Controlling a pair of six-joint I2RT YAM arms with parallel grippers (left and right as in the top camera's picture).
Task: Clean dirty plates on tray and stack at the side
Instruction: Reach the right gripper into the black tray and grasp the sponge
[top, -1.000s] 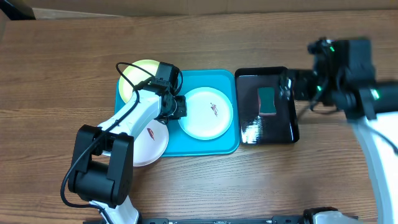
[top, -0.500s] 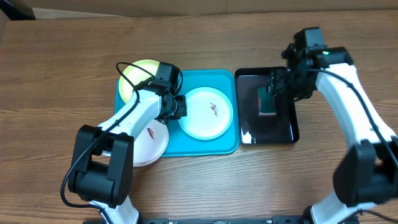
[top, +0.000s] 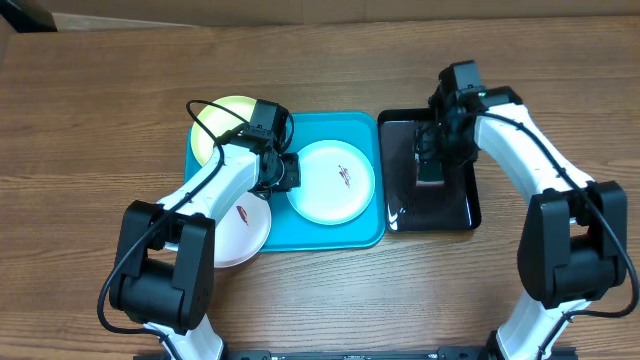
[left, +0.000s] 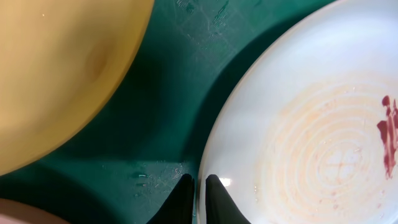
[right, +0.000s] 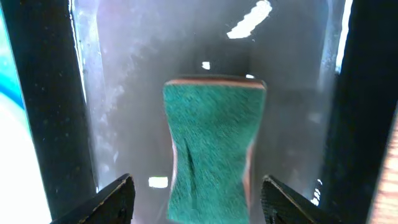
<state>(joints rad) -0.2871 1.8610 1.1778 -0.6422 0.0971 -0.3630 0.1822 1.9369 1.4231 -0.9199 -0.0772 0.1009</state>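
Note:
The turquoise tray (top: 350, 135) holds a pale mint plate (top: 332, 182) with a reddish smear. A yellow-green plate (top: 222, 128) overlaps the tray's far left corner. A white smeared plate (top: 240, 225) overlaps its near left corner. My left gripper (top: 287, 170) is shut on the mint plate's left rim. In the left wrist view the fingers (left: 200, 196) pinch that rim, with the mint plate (left: 311, 137), the tray (left: 168, 112) and the yellow-green plate (left: 56, 68) around them. My right gripper (top: 436, 158) is open, with its fingers (right: 198, 183) on either side of a green sponge (right: 211, 137).
A glossy black tray (top: 450, 205) stands right of the turquoise one and holds the sponge; its wet floor (right: 124, 93) shows in the right wrist view. Bare wooden table (top: 100, 120) lies to the left, behind and in front.
My right arm has come down over the black tray, above the sponge. The left arm and the plates have not moved.

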